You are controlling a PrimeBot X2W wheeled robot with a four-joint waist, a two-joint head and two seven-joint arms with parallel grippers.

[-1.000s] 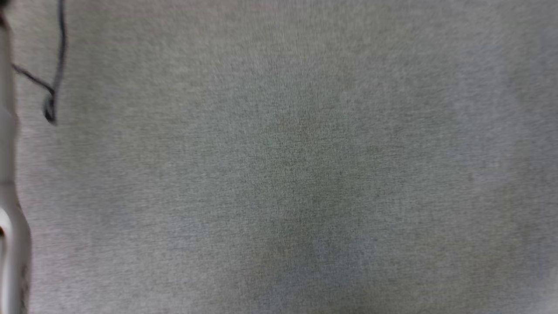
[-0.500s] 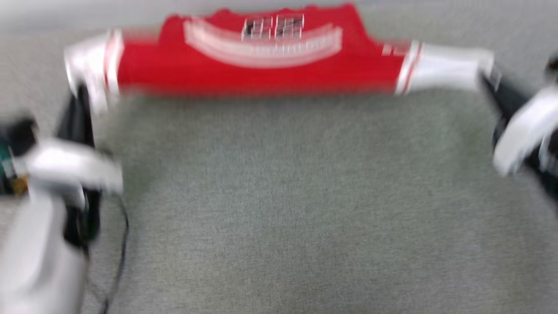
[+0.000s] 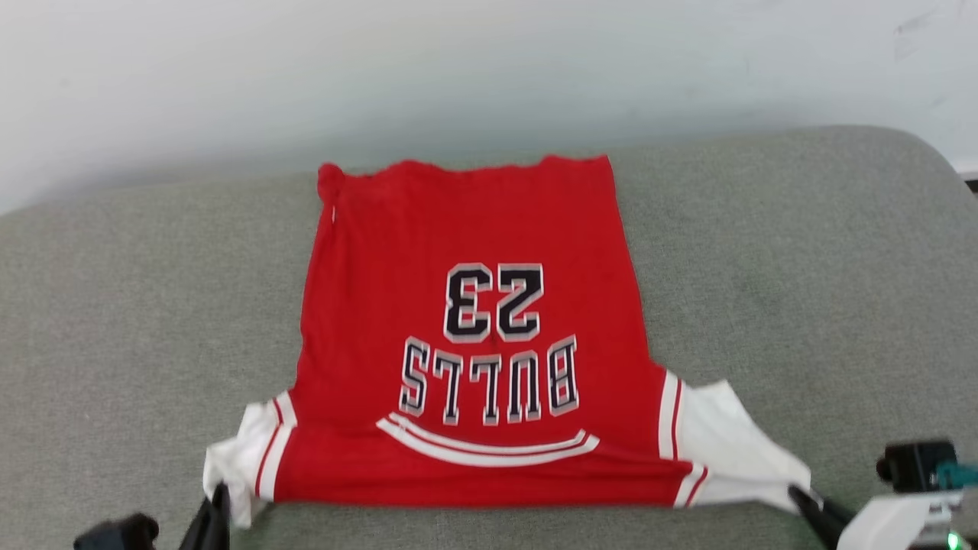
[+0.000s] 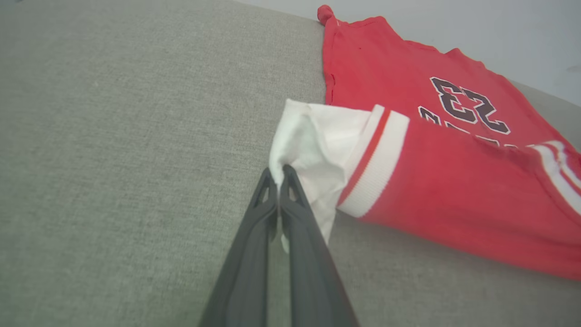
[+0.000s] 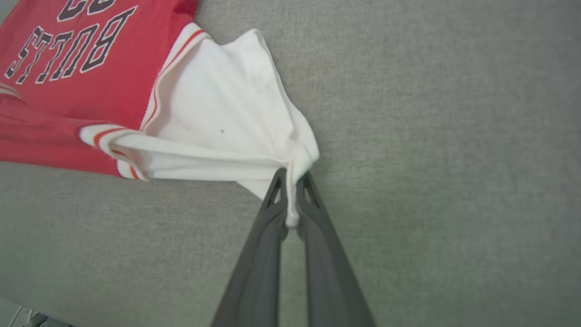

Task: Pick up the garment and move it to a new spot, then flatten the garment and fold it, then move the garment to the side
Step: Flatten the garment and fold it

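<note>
Left tool (image 4: pixel 278 171) and right tool (image 5: pixel 291 176) each pinch a white sleeve (image 5: pixel 213 113). Just beyond them the garment (image 3: pixel 466 305) lies spread, lettering up, on the grey cushion (image 3: pixel 787 260). Flattening looks nearly done; folding and shifting aside remain.

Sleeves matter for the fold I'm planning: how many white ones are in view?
2. The left sleeve, at the garment's near-left corner, pinched by the left gripper; right sleeve, at its near-right corner, pinched by the right gripper. None hidden.
</note>
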